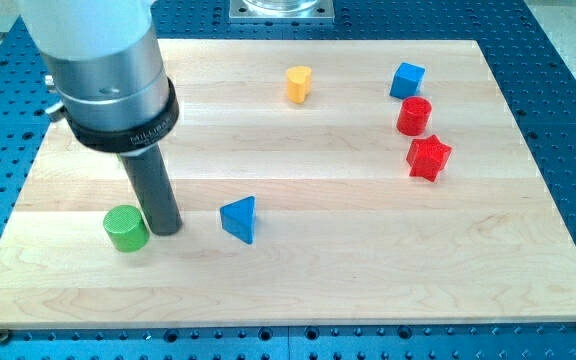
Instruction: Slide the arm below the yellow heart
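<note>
The worktop is a pale wooden board of jointed planks, its grain running across the view; around it lies a blue perforated metal base, and at the view's top edge sits a grey metal mounting plate; there is no gripper to be open or closed, only a dark rod under a broad silver housing; my tip rests on the board at the lower left, just beside the green cylinder on its right side, with the blue triangle near on the other side; the yellow heart stands near the top middle, well apart from the tip; on the right, a blue cube, a red cylinder and a red star descend in a loose column.
</note>
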